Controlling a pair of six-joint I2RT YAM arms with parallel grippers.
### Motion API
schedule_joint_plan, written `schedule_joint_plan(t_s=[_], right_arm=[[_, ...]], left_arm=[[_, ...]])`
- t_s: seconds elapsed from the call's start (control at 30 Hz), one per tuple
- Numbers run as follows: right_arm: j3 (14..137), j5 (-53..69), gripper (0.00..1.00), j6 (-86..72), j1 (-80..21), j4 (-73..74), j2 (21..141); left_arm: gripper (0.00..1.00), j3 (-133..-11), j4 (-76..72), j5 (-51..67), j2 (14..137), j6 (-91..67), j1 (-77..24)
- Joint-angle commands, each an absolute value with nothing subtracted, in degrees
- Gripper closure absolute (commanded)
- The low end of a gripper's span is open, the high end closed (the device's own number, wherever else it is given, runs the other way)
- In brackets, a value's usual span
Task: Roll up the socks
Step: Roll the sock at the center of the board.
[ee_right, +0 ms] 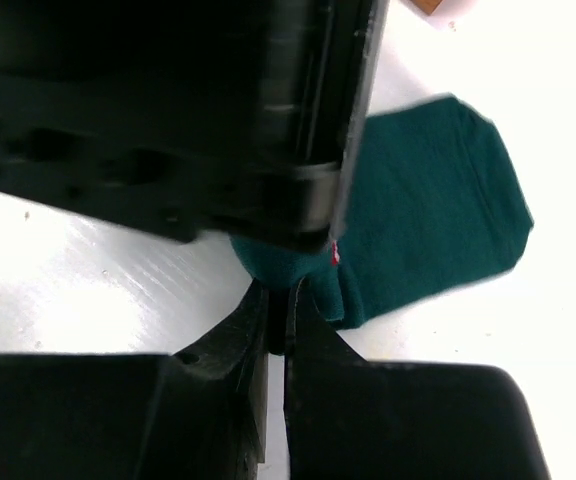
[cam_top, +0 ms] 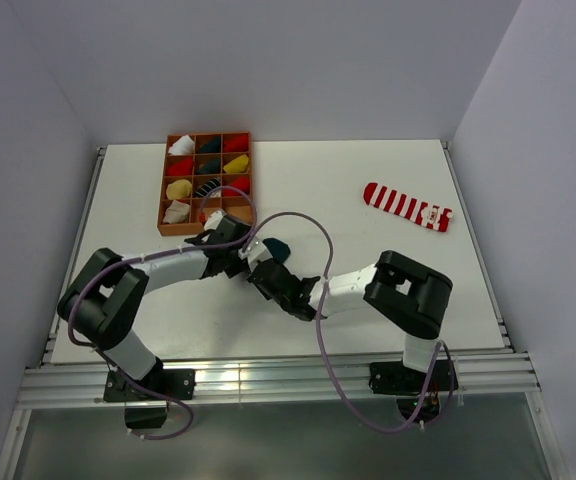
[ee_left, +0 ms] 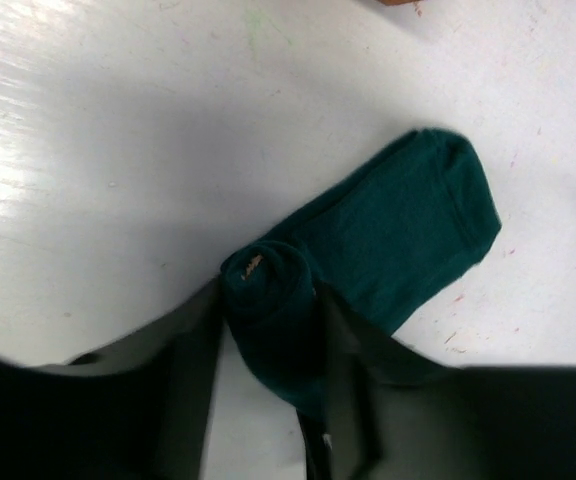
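On the tabletop (cam_top: 368, 290) a divided box (cam_top: 164, 195) stands at the far left, with bundles (cam_top: 179, 189) in its compartments. A flat sock (cam_top: 406, 206) lies well apart at the far right. Between them lies a partly rolled sock (ee_left: 398, 240), its roll between the left fingers (ee_left: 183, 350). The right gripper (ee_right: 278, 310) is just before it.

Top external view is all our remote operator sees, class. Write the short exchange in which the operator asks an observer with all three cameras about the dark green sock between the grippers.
Operator: Is it rolled yet?
Observer: Partly. One end of the dark green sock is rolled up; the rest lies flat.
Operator: What holds the roll?
Observer: The left gripper, one jaw against each side.
Operator: And the other one?
Observer: The right gripper is shut, tips at the roll's edge; pinched fabric cannot be seen.
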State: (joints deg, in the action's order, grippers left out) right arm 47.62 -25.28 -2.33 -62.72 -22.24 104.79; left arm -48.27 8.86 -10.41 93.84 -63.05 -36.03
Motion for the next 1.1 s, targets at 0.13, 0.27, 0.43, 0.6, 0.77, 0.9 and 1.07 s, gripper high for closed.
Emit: schedule_joint_plan(t_s=[0.13, 0.27, 0.43, 0.6, 0.77, 0.9, 1.07], right_arm=[[45.0, -4.7, 1.0, -12.2, -56.4, -15.6, 101.6], [44.6, 7.1, 1.0, -16.4, -51.9, -15.9, 100.8], [46.8, 21.7, 1.0, -22.8, -45.6, -15.3, 104.8], [45.3, 35.8, 1.0, -31.9, -41.1, -23.7, 109.1], [45.6, 40.2, 1.0, -36.2, -37.7, -25.9, 113.8], [46.3, 42.6, 1.0, -39.3, -36.2, -26.6, 116.3], [48.3, 42.5, 1.0, -38.6, -35.9, -23.1, 117.5]], left_arm=[[0.33, -48.0, 13.3, -10.5, 87.1, -63.4, -35.9], [0.27, -46.1, 11.9, -10.8, 83.3, -65.6, -33.9], [0.27, -41.8, 7.1, -9.9, 77.5, -66.5, -32.8], [0.28, -39.4, 5.9, -8.0, 77.6, -66.5, -32.8], [0.31, -36.3, 1.9, -5.7, 78.6, -67.5, -32.9], [0.31, -36.4, 1.7, -6.1, 80.4, -67.1, -33.0], [0.32, -36.6, 1.7, -7.1, 82.1, -67.3, -33.0]])
